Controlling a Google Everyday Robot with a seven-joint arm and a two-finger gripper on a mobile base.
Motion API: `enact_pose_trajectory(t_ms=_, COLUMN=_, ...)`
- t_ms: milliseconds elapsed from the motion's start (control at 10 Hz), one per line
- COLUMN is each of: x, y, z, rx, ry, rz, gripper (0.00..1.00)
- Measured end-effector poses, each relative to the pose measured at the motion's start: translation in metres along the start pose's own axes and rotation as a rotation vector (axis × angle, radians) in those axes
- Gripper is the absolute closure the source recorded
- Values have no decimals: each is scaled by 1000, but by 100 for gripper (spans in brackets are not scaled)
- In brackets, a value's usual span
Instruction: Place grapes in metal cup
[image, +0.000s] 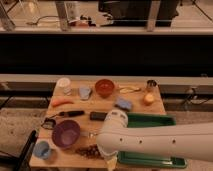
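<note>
The grapes (88, 150), a dark reddish-purple cluster, lie at the table's front edge, right of the purple bowl (66, 134). The metal cup (151, 85), small and dark grey, stands upright at the far right corner of the table. My white arm (160, 142) reaches in from the lower right across the front of the table. My gripper (108, 156) is at its left end, just right of the grapes and mostly hidden by the wrist. It is far from the metal cup.
On the wooden table (140, 111) are a white cup (64, 84), a red bowl (105, 87), a carrot (62, 101), a light blue cup (42, 149), a blue sponge (123, 104), a banana (130, 89) and an orange fruit (148, 98). A green tray (150, 120) lies at the front right under my arm.
</note>
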Motion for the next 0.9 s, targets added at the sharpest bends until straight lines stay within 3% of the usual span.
enact_pose_trajectory(t_ms=200, x=-12, y=-5, z=18, rx=25, ry=-25, rz=-42, gripper=20)
enact_pose_trajectory(t_ms=600, x=-8, y=-28, z=37, rx=96, ry=-66, rz=-119, gripper=20)
enact_pose_trajectory(t_ms=900, x=-10, y=-40, z=58, rx=89, ry=-79, rz=-144, gripper=20)
